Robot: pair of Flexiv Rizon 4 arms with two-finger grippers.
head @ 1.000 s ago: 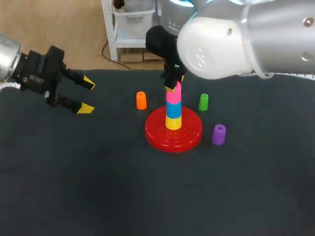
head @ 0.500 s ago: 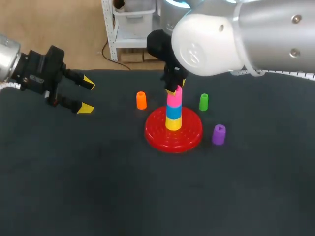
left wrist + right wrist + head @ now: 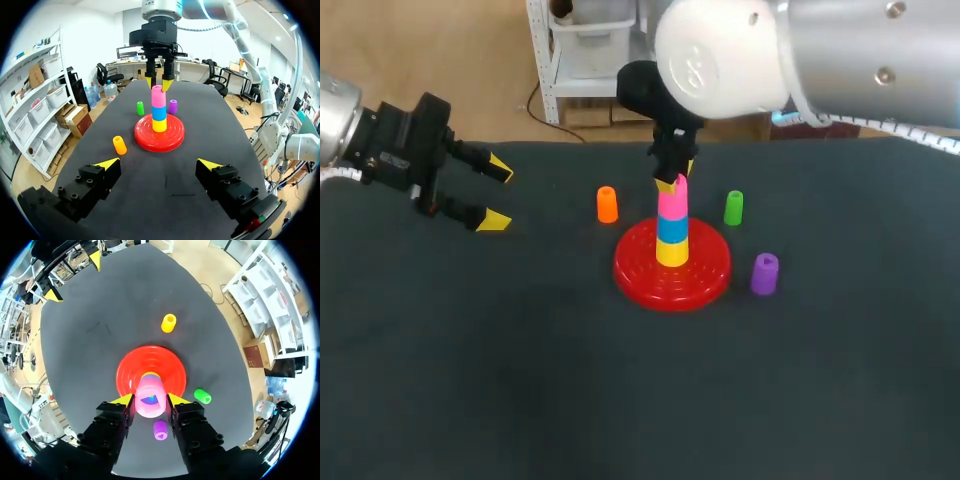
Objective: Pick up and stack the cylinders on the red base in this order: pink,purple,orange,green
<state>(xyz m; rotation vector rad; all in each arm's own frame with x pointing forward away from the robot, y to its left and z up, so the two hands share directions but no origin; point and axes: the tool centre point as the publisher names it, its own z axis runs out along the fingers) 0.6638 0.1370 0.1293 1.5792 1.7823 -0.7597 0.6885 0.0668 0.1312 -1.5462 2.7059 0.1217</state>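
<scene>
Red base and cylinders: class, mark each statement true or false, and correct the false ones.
1. The pink cylinder tops the stack on the red base. True.
2. The purple cylinder is stacked on the red base. False: it stands on the table beside the base.
3. The left gripper is open and holds nothing. True.
4. The orange cylinder lies between the left gripper's fingers. False: it stands on the table, apart from that gripper.
5. The right gripper has one finger on each side of the pink cylinder. True.
</scene>
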